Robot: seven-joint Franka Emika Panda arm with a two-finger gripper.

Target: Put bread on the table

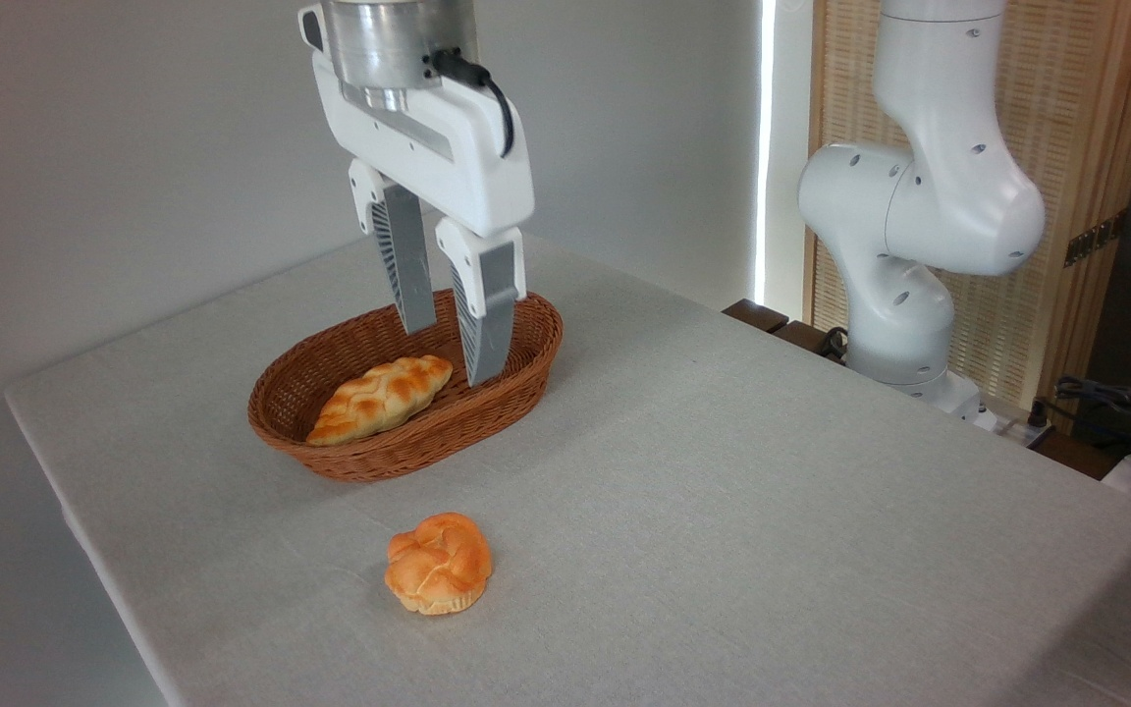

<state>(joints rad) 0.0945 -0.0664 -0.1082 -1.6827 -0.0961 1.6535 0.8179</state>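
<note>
Bread lay on the table, near the front edge and well apart from the wicker basket, sitting on its paler base with the knotted top up. It touched nothing but the cloth. The gripper hung high above the bread, fingers pointing down and spread with a clear gap between them, nothing held. Its tips were well clear of the braided loaf, which rested in the basket with its long axis running from near-left to far-right.

From the gripper, the bread lay almost straight below. Being round, the bun offered no long axis to line up with. Judging by how things lay, the task looked done or nearly so, with the bun already out on the cloth and the empty gripper away from it.
</note>
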